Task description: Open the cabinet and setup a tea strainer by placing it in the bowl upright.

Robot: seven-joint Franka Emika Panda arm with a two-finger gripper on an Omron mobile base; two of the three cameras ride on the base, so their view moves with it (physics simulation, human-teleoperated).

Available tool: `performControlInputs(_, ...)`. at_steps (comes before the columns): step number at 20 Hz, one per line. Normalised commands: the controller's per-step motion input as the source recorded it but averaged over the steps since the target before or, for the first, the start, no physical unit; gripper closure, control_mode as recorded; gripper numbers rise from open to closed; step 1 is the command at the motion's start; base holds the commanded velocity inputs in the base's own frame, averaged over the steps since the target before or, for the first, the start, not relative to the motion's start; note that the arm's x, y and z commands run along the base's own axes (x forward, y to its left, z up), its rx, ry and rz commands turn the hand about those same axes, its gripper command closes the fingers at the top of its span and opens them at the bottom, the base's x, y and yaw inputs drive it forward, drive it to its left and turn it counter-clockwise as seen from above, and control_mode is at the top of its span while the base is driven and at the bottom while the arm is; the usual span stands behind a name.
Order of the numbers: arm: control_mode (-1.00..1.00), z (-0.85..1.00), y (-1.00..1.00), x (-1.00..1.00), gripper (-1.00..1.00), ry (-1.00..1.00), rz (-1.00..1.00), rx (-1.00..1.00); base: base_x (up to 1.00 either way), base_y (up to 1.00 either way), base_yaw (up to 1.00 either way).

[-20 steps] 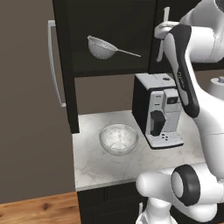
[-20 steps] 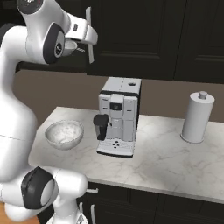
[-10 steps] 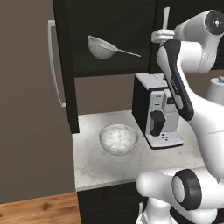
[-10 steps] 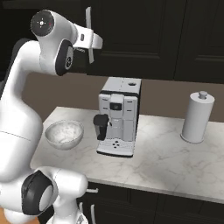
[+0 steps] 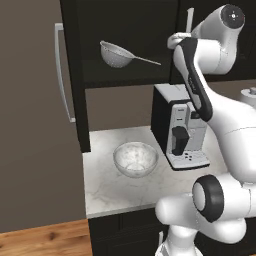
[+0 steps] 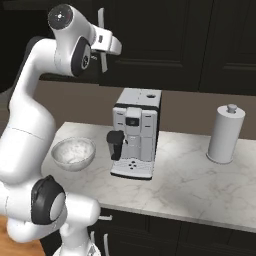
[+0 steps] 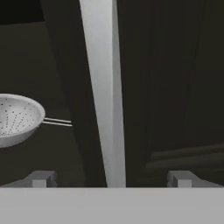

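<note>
The cabinet is dark, and its left compartment stands open. Inside, the silver mesh tea strainer rests on the shelf with its thin handle pointing right; it is at the left of the hand view as the strainer. The glass bowl sits on the marble counter below, left of the coffee machine. My gripper is open, up at the shut right door, with that door's slim silver bar handle standing between the spread fingertips. From the right base view the gripper is at the same bar.
A black and silver coffee machine stands mid-counter, and a paper towel roll to its right. The swung-out left door with its long handle juts out at the counter's left end. The counter top has bare room in front of the bowl.
The arm's upper joints have swung up and over while the hand has stayed at the right door's bar handle. The jaws remain open; strainer and bowl have not moved.
</note>
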Motion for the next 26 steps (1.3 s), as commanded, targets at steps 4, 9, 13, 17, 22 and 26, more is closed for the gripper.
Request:
performControlInputs(4, -1.00, -0.06, -0.11, 0.39, -1.00, 0.04, 0.00, 0.00, 0.00, 0.00, 0.00)
performControlInputs(9, -1.00, -0.23, -0.13, 0.40, -1.00, 0.00, 0.00, 0.00, 0.00, 0.00, 0.00)
performControlInputs(13, -1.00, -0.12, 0.00, 0.26, -1.00, -0.01, 0.00, 0.00, 0.00, 0.00, 0.00)
performControlInputs(17, -1.00, -0.08, 0.00, 0.14, -1.00, -0.02, 0.00, 0.00, 0.00, 0.00, 0.00)
performControlInputs(22, -1.00, -0.02, 0.00, 0.08, 1.00, 0.00, 0.01, 0.00, 0.00, 0.00, 0.00)
performControlInputs(26, -1.00, 0.00, 0.00, 0.05, 1.00, -0.03, 0.00, 0.00, 0.00, 0.00, 0.00)
